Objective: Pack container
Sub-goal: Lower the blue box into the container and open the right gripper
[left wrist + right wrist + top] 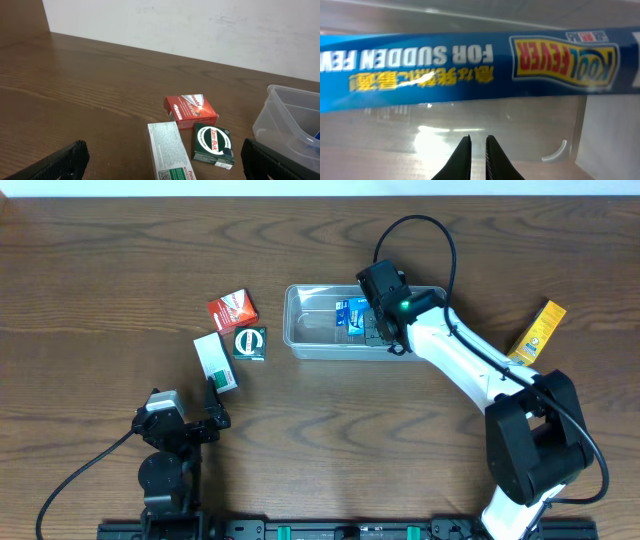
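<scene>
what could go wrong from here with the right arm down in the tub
1. The right hand is low inside the container, its tips nearly together and close to the blue box. Lifting out carelessly could snag that box or drag the tub, which is probably light.
2. The white box, green box and red box lie close together, so gripping one may knock a neighbour.

In the container, a Kool Fever box; on the desk just left, a Zam-Buk box.
</scene>
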`<action>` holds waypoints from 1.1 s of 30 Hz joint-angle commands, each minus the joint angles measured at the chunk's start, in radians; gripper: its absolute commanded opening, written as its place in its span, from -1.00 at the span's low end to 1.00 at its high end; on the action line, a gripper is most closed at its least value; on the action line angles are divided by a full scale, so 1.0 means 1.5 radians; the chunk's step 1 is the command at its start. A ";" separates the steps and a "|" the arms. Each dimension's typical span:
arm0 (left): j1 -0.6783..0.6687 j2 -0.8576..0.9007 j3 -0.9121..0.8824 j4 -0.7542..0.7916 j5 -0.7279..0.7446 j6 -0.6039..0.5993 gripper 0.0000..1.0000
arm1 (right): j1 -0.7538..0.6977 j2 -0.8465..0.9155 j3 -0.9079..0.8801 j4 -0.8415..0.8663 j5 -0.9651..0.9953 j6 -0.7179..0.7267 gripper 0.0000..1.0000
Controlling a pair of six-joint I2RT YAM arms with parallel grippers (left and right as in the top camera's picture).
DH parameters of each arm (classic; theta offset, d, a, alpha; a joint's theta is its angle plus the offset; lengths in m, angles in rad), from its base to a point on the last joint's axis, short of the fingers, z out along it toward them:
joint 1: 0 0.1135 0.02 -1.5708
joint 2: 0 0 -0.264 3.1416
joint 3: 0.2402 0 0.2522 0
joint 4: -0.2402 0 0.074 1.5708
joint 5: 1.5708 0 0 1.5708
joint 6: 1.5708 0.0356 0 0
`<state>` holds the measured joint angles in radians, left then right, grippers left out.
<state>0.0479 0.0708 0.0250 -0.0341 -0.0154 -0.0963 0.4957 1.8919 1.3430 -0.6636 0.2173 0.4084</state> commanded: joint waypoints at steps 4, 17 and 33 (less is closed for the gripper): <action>0.002 -0.001 -0.014 -0.023 -0.020 0.009 0.96 | 0.003 0.006 -0.045 0.067 0.056 -0.010 -0.82; 0.002 -0.001 -0.014 -0.023 -0.020 0.009 0.96 | -0.001 0.006 -0.076 0.154 0.116 -0.012 -0.81; 0.002 -0.001 -0.014 -0.023 -0.020 0.009 0.96 | -0.009 0.006 -0.076 0.205 0.119 -0.034 -0.88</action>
<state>0.0479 0.0708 0.0250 -0.0341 -0.0154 -0.0959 0.4919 1.8915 1.2346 -0.3595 0.3717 0.3779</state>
